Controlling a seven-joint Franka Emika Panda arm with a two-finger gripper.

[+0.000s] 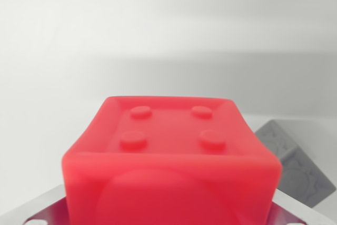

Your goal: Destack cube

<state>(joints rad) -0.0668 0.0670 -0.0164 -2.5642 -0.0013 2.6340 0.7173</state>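
Note:
A red cube (pixel 171 156) with four round studs on its top face fills the lower middle of the wrist view, very close to the camera. A grey cube (pixel 295 164) with a patterned face sits behind it at the wrist view's right, partly hidden by the red one and turned at an angle. Thin metal parts of my gripper fingers (pixel 42 210) show at the bottom corners on either side of the red cube. The red cube is between my fingers, and they are gripping it.
A plain white surface (pixel 158 35) stretches behind both cubes, with a soft shadow band across its middle. Nothing else shows on it.

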